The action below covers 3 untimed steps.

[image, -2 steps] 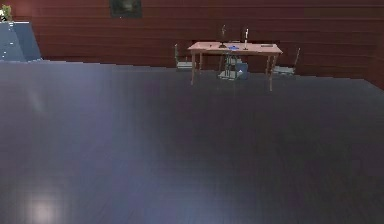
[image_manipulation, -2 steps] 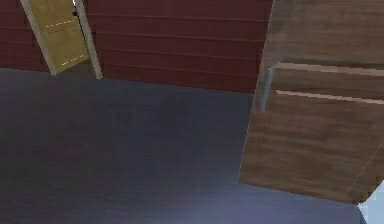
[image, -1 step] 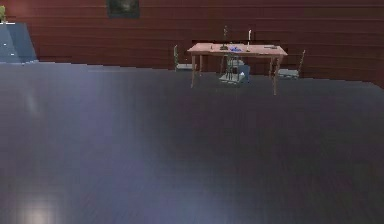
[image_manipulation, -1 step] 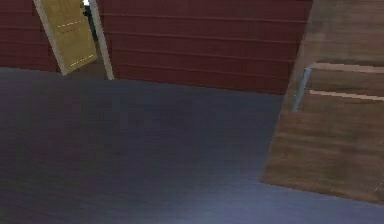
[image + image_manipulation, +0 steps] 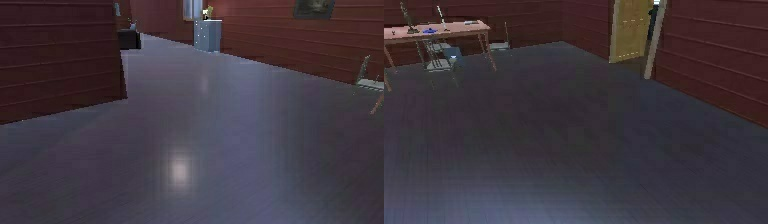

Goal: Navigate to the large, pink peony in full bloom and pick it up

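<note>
A pale blue cabinet [image 5: 207,35] stands far off against the red wall in the forward view, with a small yellowish thing [image 5: 208,13] on top; its shape is too small to name. Bare dark floor [image 5: 200,140] stretches between here and the cabinet.
A red wall corner [image 5: 60,55] juts in on the forward view's left, with a dark box [image 5: 129,38] beyond it. A chair edge [image 5: 372,72] shows at the right. In the arm side view, a wooden table [image 5: 434,32] carries small items, and a yellow door [image 5: 628,30] stands ajar.
</note>
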Available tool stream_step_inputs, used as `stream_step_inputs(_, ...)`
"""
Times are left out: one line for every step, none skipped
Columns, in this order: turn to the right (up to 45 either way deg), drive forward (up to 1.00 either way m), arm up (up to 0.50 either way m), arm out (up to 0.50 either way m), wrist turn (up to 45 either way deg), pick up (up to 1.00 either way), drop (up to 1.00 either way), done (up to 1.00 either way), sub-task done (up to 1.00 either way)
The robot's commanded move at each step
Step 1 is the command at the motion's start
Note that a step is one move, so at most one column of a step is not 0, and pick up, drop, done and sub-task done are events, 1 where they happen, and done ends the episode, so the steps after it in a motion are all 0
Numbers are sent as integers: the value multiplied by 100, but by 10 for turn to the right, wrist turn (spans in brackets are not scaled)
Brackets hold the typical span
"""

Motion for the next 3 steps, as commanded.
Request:
stream_step_inputs(-60,0,0,0,0,0,0,0,0)
stream_step_inputs(0,100,0,0,0,0,0,0,0)
stream_step_inputs(-30,0,0,0,0,0,0,0,0)
